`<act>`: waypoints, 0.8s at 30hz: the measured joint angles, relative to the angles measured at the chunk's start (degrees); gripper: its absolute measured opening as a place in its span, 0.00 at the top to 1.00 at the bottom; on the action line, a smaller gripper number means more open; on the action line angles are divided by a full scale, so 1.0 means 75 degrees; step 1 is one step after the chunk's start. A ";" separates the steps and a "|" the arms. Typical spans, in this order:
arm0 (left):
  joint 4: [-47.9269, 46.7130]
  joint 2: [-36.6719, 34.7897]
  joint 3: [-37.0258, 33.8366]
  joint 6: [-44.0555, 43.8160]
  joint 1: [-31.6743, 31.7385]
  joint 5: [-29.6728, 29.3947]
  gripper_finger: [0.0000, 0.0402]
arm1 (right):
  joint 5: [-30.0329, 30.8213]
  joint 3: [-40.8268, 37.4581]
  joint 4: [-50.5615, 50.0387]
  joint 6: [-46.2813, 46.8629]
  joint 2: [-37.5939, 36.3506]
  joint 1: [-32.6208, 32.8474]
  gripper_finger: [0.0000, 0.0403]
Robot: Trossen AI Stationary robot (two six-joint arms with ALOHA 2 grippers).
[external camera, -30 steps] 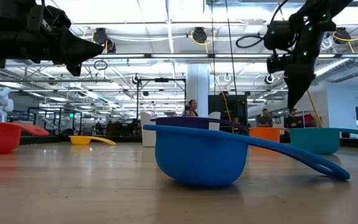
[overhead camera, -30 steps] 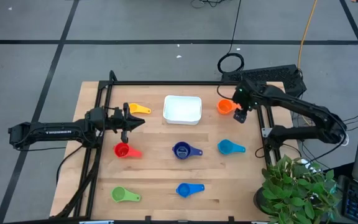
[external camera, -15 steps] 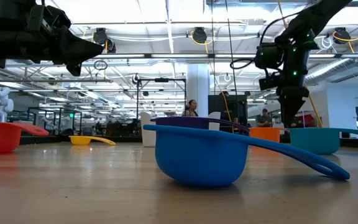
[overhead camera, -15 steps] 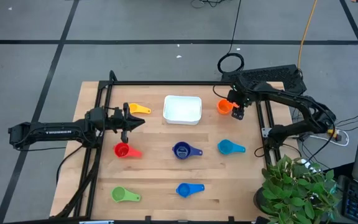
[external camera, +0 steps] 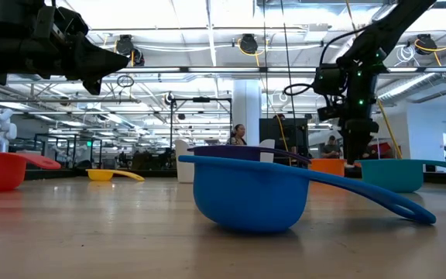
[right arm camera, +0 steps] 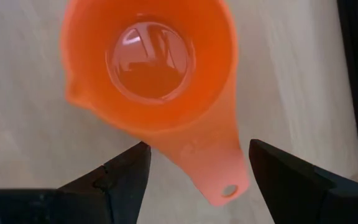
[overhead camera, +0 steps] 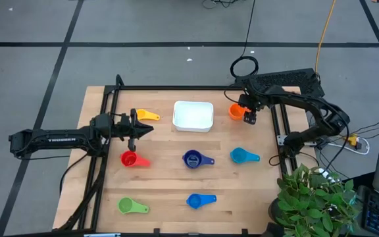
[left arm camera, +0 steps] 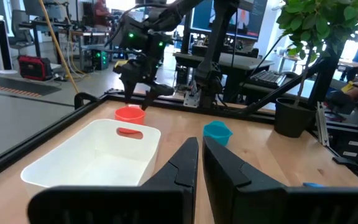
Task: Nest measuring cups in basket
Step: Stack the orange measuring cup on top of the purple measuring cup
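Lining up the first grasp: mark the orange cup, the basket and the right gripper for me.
orange cup (right arm camera: 151, 62), right wrist view, inside of its bowl.
basket (overhead camera: 193, 125), high view, near rim.
right gripper (right arm camera: 197, 171), right wrist view, midway between its open fingertips, astride the cup's handle.

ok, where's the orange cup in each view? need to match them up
High: orange cup at the table's far right, right of the basket, under the right gripper.
Low: sliver of orange far back, below the right gripper.
Left wrist: beyond the basket's far rim.
Right wrist: fills the frame, handle between the open fingers.
Shared landmark: the right gripper above it.
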 joint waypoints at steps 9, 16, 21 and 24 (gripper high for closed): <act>0.0000 0.0000 0.0000 0.0000 0.0003 0.0000 0.93 | -0.0044 0.0000 -0.0026 -0.0055 0.0435 0.0002 0.34; 0.0000 0.0000 0.0000 0.0000 0.0002 0.0000 0.93 | -0.0270 -0.0003 -0.0264 0.0198 0.0252 0.0304 0.34; -0.0003 -0.0002 0.0000 0.0000 0.0000 0.0000 0.93 | -0.0819 -0.0003 -0.0357 0.0659 0.0138 0.0602 0.34; -0.0003 0.0000 0.0000 0.0000 0.0002 0.0000 0.93 | -0.0520 -0.0003 -0.0197 0.1057 0.0163 0.0752 0.34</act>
